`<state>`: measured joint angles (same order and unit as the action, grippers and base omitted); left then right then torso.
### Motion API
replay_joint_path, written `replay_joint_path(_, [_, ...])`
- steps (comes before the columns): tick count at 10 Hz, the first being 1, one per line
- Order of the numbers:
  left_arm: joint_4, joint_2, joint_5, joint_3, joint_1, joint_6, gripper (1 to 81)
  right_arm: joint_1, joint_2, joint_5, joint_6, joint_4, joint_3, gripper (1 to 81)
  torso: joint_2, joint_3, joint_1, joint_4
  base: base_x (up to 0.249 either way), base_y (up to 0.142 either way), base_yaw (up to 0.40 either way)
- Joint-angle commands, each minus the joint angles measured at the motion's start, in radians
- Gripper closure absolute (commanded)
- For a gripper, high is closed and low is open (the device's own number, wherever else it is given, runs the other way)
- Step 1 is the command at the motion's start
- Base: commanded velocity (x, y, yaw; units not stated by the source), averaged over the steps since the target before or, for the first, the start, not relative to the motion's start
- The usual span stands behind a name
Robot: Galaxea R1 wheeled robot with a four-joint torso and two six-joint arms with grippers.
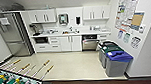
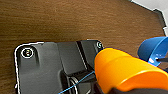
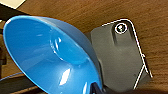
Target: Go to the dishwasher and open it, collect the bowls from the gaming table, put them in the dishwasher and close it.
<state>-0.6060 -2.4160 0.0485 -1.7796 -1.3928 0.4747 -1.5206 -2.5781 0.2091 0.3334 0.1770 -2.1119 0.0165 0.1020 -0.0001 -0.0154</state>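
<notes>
The dishwasher [image 1: 89, 43], with its brushed steel front, sits under the counter at the far wall, right of the white cabinets; a dark band shows along its top. An orange bowl [image 2: 125, 71] looms large in the left wrist view, held in my left gripper [image 2: 130, 90] above a brown wood-grain tabletop. My right gripper [image 3: 96, 89] is shut on the rim of a blue bowl [image 3: 47, 57], tilted with its hollow showing. That blue bowl [image 2: 152, 50] also appears beside the orange one. The gaming table is at the near left.
A green-field foosball table [image 1: 11, 82] with yellow-handled rods stands at the near left. Grey bins with green and blue lids [image 1: 115, 59] line the right wall. A steel fridge [image 1: 12, 33] stands at the far left. Pale floor [image 1: 72, 64] lies between me and the counter.
</notes>
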Motion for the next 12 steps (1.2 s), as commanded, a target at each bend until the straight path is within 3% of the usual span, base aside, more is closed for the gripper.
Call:
replay_joint_path(1, [-0.020,0.030,-0.026,0.025,0.051,-0.001,81.1,0.042,0.025,-0.037,0.001,0.013,0.012,81.1,0.000,0.000,0.000,0.000,0.195,0.000,0.000])
replay_joint_path(12, [-0.020,0.032,-0.024,0.023,0.051,-0.001,81.1,0.042,0.025,-0.037,0.001,0.013,0.012,81.1,0.000,0.000,0.000,0.000,0.194,-0.045,0.000])
